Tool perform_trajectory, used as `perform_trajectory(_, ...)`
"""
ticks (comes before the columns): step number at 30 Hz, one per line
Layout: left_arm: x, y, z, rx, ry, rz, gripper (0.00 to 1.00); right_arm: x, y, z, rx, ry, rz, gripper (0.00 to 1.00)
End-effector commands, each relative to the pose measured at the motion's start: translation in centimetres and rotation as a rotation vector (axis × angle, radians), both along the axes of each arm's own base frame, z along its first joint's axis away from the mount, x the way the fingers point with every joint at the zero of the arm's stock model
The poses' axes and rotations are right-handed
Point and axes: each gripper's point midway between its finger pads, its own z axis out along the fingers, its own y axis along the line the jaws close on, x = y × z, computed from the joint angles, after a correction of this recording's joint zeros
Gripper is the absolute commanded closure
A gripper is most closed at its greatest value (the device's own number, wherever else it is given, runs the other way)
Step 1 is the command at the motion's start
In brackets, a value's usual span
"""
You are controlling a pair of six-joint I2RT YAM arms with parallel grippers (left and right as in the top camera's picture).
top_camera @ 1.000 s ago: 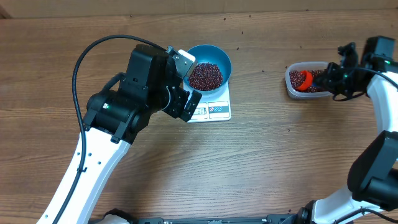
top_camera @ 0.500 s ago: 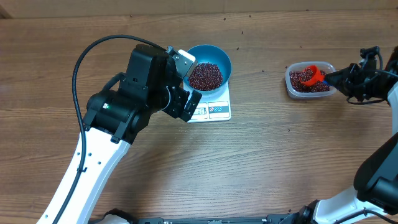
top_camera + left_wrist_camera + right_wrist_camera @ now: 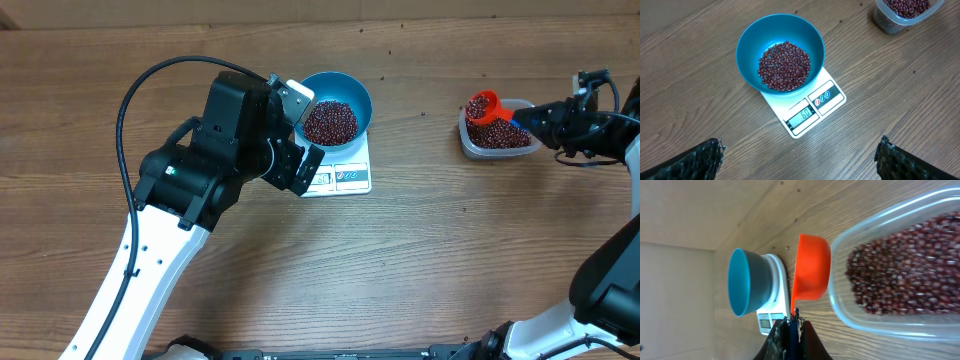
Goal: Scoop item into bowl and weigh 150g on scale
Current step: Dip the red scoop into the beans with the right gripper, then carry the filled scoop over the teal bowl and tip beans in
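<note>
Item, bean weighing, transfer stage: right gripper [image 3: 538, 121] is clamping shut on the blue handle of the red scoop [image 3: 483, 104], which is hanging over the near-bowl corner of the clear container [image 3: 530, 105]; the cup is carrying a load of beans, as the overhead view shows. Beans [image 3: 330, 122] are lying in three lots, one heap in the blue bowl [image 3: 750, 45], one in the scoop and the rest in the container. The bowl is sitting on the white scale [image 3: 827, 95], whose display [image 3: 802, 114] is appearing to show a figure short of the target. Governing relation: the bowl is lying well apart from the scoop, toward the robot's left across bare table [image 3: 450, 250], and the scoop's long axis is running roughly along that same line, cup end facing the bowl, handle trailing back into the right gripper. Left gripper [image 3: 800, 162] is hovering just beside the bowl and scale with its fingers spread wide and holding nothing; it is the nearer arm, yet the carry is likely falling to the right arm, as a level sideways travel leftward
</note>
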Motion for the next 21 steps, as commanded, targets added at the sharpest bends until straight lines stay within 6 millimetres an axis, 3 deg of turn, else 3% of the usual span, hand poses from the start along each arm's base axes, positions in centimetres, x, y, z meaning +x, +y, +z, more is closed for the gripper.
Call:
perform_trajectory(1,0.2,0.0,0.1,-0.011,0.006,0.007,0.00,0.1,1.7,0.6,0.052,-0.033,0.052,0.96)
perform_trajectory(13,0.2,0.0,0.1,-0.011,0.006,0.007,0.01,0.7,7.5,2.4,0.092,-0.077,0.204,0.96)
perform_trajectory(21,0.2,0.0,0.0,-0.011,0.006,0.007,0.01,1.0,12.6,4.3,0.081,-0.120,0.333,0.96)
